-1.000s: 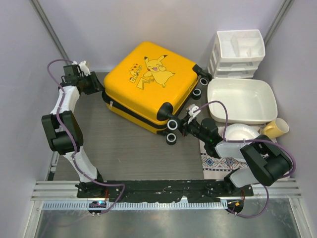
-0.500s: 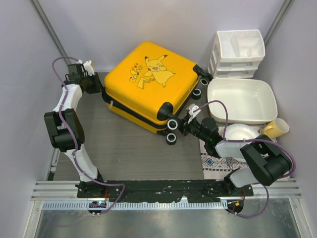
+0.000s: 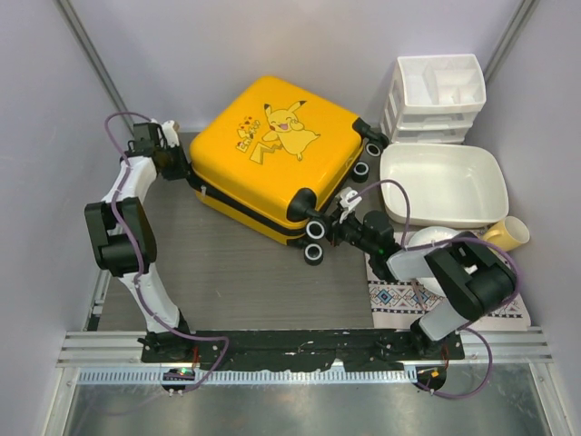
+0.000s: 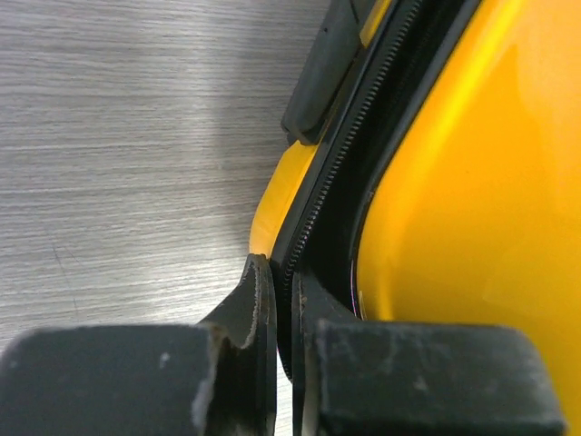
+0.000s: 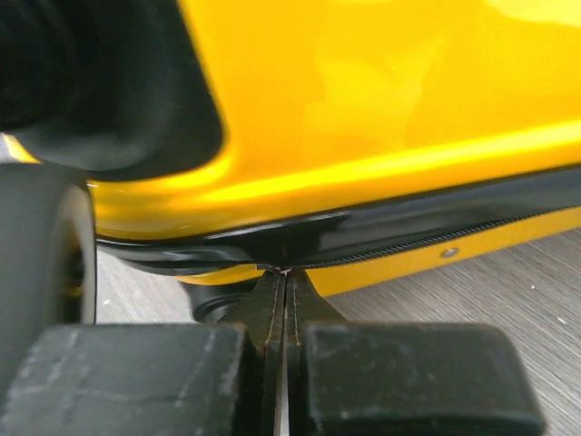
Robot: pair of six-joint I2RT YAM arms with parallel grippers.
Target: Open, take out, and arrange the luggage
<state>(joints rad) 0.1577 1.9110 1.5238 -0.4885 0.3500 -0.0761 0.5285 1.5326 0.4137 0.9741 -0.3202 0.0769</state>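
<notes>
Two arms reach out from the near edge of the table (image 3: 236, 272). The right pincer (image 5: 284, 271), the nearer one, is closed tight, its tips pressed against the black zipper band (image 5: 436, 227) beside a wheel (image 5: 50, 254). The luggage (image 3: 272, 150) lies flat and shut mid-table, Pikachu side up, set at a slant. At its far left corner the left pincer (image 4: 283, 295) stands closed to a thin slit on the zipper band; whether it pinches a pull there is hard to tell. Beyond, on the right, sit a white basin (image 3: 442, 186) and, farthest, a white drawer organizer (image 3: 436, 91).
</notes>
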